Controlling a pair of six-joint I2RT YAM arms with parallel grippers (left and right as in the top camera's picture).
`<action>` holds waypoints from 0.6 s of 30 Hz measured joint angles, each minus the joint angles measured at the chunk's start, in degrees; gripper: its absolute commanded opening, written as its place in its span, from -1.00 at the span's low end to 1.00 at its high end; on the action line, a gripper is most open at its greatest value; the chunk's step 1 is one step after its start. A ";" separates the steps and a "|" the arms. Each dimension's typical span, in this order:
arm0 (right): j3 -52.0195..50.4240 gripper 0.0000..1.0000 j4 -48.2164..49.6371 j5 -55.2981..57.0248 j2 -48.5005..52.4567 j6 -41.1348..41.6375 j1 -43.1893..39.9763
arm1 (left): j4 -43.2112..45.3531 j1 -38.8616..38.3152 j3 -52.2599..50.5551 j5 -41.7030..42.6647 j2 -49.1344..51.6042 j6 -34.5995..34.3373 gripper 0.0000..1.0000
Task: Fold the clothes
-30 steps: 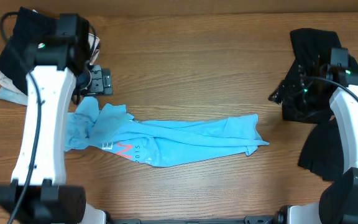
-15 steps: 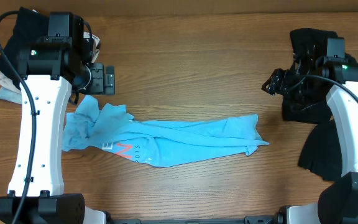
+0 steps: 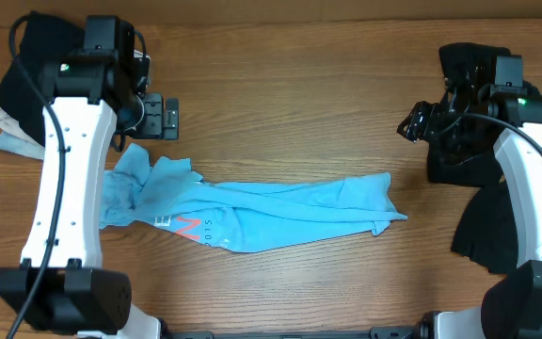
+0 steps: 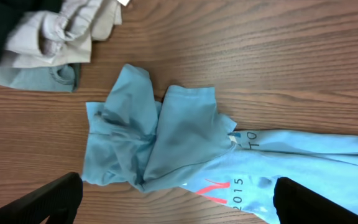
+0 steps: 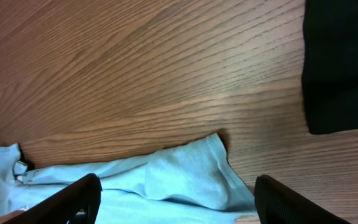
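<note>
A light blue T-shirt (image 3: 252,212) with red and dark print lies crumpled in a long strip across the middle of the wooden table. Its bunched left end shows in the left wrist view (image 4: 154,137), its right end in the right wrist view (image 5: 185,180). My left gripper (image 3: 158,117) is open and empty, held above the table just beyond the shirt's left end. My right gripper (image 3: 414,125) is open and empty, above bare wood up and right of the shirt's right end. Both sets of fingers show at the frame bottoms (image 4: 176,202) (image 5: 176,199).
A pile of black clothes (image 3: 478,160) lies at the right edge under my right arm, also in the right wrist view (image 5: 344,62). Black, beige and grey-green garments (image 3: 12,113) are heaped at the far left, seen too in the left wrist view (image 4: 55,37).
My left gripper has shifted slightly right and up. My right gripper moved up a little between the first and second frame, then held. The shirt has not moved.
</note>
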 measured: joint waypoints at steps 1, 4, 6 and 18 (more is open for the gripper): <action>0.00 0.66 0.02 0.07 0.00 -0.09 0.02 | -0.02 0.00 0.00 0.00 0.55 0.00 1.00; 0.00 0.68 0.24 0.11 0.00 -0.11 0.00 | -0.26 0.00 0.00 0.00 2.58 0.00 1.00; 0.00 0.68 0.37 0.13 0.00 -0.15 0.00 | -0.28 0.00 0.00 0.00 3.50 0.00 1.00; 0.00 0.70 0.90 0.28 0.00 -0.13 0.00 | 1.60 0.00 0.00 -0.02 6.12 0.35 1.00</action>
